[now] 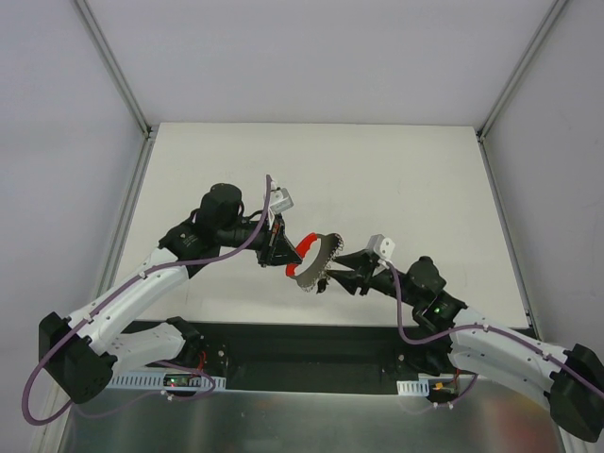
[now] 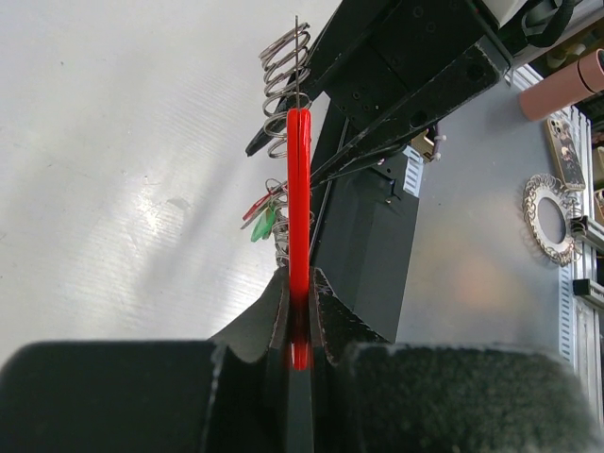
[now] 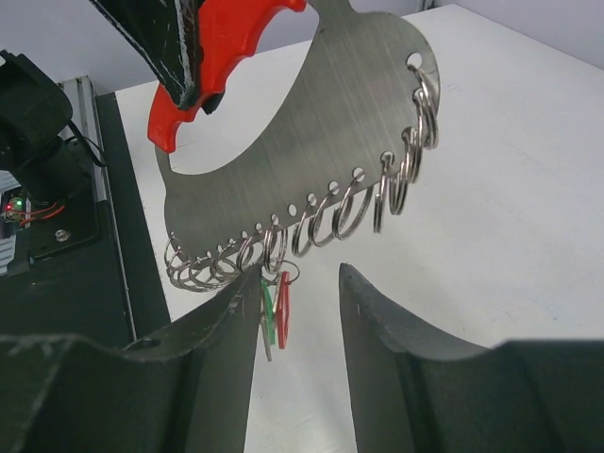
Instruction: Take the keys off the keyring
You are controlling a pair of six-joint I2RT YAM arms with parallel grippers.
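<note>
The keyring is a red curved handle (image 1: 304,247) on a silver crescent plate (image 1: 314,264) whose edge carries several metal split rings (image 3: 396,179). My left gripper (image 1: 281,247) is shut on the red handle (image 2: 298,189) and holds the plate up above the table. The handle (image 3: 222,47) and the plate (image 3: 302,132) also show in the right wrist view. The keys (image 3: 276,307), one green, one red and a thin silver one, hang from a ring under the plate. My right gripper (image 3: 300,283) is open, with the keys between its fingers, close to the left finger (image 3: 226,321).
A black base strip (image 1: 311,344) runs along the near edge between the arm bases. On the grey metal shelf beside it lie a toothed metal ring (image 2: 550,217) and a brown cylinder (image 2: 576,85). Enclosure walls (image 1: 123,85) bound the white table.
</note>
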